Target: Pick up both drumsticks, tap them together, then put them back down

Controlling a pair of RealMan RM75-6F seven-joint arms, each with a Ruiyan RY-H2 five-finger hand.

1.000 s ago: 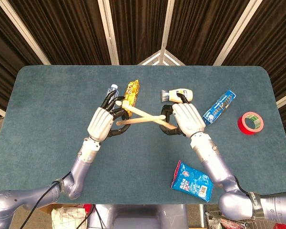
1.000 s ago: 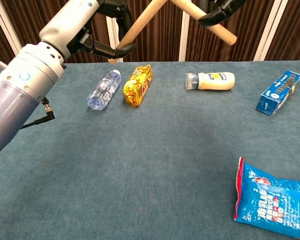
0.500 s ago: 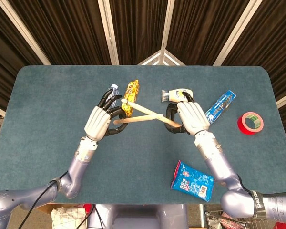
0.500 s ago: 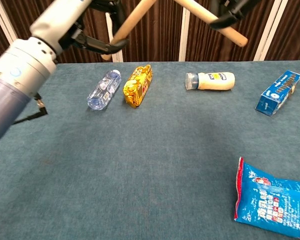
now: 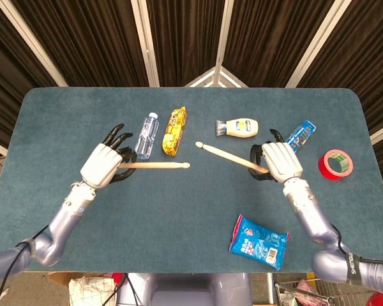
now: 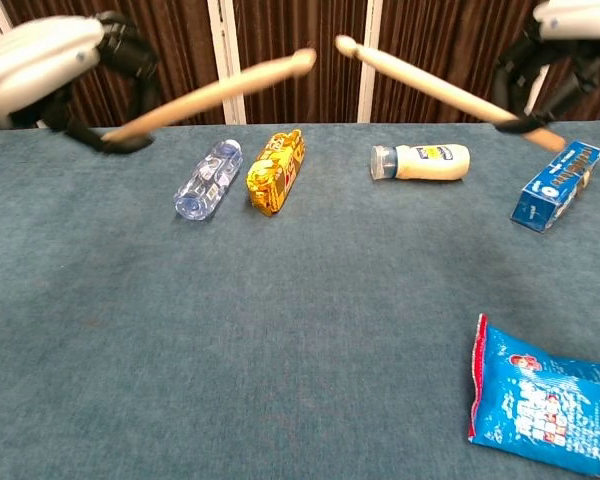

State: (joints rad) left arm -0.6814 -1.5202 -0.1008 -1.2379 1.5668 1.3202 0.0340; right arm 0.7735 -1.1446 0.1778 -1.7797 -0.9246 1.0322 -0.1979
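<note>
My left hand (image 5: 103,164) grips one wooden drumstick (image 5: 156,166) by its butt; the stick points right, its tip near the table's middle. In the chest view that left hand (image 6: 55,68) and its drumstick (image 6: 210,95) are raised above the table at the upper left. My right hand (image 5: 280,159) grips the second drumstick (image 5: 226,155), which points left and slightly away. The chest view shows the right hand (image 6: 570,35) at the upper right with its drumstick (image 6: 435,85). The two tips face each other with a small gap between them.
On the blue table (image 5: 51,127) lie a clear water bottle (image 5: 147,134), a yellow snack pack (image 5: 174,131), a white bottle (image 5: 239,127), a blue box (image 5: 300,135), red tape (image 5: 336,164) and a blue snack bag (image 5: 258,241).
Both hands have swung apart, the left to the left and the right to the right. The crossed drumsticks have separated and now meet only tip to tip with a gap.
</note>
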